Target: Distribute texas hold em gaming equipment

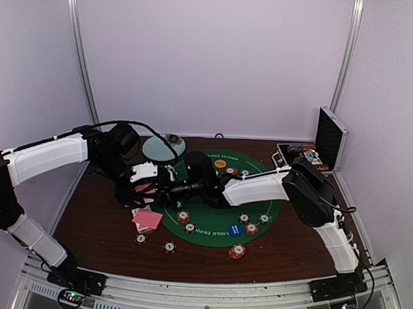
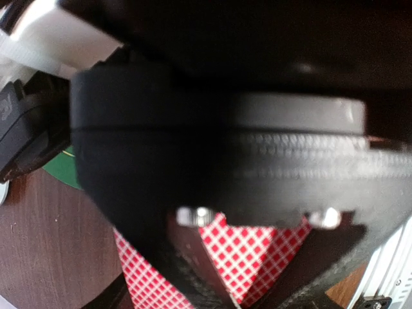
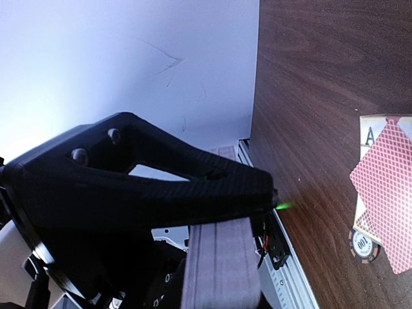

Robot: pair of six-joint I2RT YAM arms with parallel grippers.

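My left gripper (image 1: 150,186) hangs above the left edge of the green felt mat (image 1: 211,226), shut on a stack of pink-backed playing cards (image 2: 248,257). The right gripper (image 1: 166,189) reaches in from the right and nearly meets it; its dark body fills most of the left wrist view. In the right wrist view only one black finger (image 3: 193,174) shows, side on, so its gap is hidden. More cards (image 1: 148,219) (image 3: 386,187) lie on the wood below, with a dark chip (image 3: 364,243) beside them. Striped chips (image 1: 183,216) (image 1: 251,228), a blue button (image 1: 234,230) and an orange button (image 1: 220,164) sit on the mat.
A pale round plate (image 1: 162,147) stands at the back, behind the left arm. The open metal case (image 1: 329,138) is at the back right. Loose chips (image 1: 141,238) (image 1: 169,247) (image 1: 237,251) lie near the front. The metal rail (image 1: 208,293) runs along the near edge.
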